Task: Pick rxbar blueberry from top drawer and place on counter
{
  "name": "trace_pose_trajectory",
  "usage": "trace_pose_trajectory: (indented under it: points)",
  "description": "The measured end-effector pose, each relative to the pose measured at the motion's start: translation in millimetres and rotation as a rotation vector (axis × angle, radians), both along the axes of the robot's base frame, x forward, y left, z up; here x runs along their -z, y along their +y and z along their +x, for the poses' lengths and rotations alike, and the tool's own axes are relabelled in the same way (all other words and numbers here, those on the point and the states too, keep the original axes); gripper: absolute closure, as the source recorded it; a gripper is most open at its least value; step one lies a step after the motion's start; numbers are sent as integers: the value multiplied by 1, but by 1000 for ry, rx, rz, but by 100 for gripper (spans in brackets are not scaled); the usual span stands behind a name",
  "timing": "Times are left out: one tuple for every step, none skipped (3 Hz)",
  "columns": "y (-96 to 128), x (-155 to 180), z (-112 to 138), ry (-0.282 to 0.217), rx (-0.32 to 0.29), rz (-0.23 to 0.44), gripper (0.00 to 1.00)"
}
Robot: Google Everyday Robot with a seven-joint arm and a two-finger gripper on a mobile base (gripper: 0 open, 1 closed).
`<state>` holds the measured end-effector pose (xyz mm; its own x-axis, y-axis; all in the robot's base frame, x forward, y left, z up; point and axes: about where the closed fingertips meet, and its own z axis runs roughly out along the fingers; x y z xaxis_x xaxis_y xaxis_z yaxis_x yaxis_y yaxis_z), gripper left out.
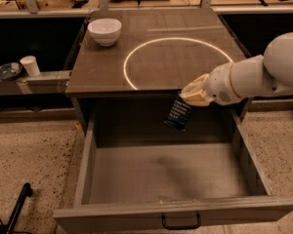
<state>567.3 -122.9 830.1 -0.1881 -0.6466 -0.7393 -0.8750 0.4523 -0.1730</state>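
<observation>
My gripper [191, 97] is shut on the top end of the rxbar blueberry [178, 114], a dark navy bar with white print that hangs down tilted in the air. It is above the open top drawer [171, 213], just in front of the counter's front edge. The counter [102, 67] is grey-brown with a bright ring [132, 57] on it. The drawer's inside is bare, with a black handle [180, 224] on its front panel. My white arm [263, 74] comes in from the right.
A white bowl [105, 30] stands at the counter's back left corner. A white cup [30, 65] and a dark dish [6, 71] sit on the low left shelf. A black rod [17, 206] lies on the floor at lower left.
</observation>
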Motion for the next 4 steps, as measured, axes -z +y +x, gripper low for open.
trace_pose_trajectory:
  points:
    - [-3,-38,33,-42,-23,-17,100]
    - [-3,-66,70,-51,-40,-27,100]
    - [-1,-88,104,-49,-48,-33,100]
    - [1,-93,137,-31,-34,-36,100]
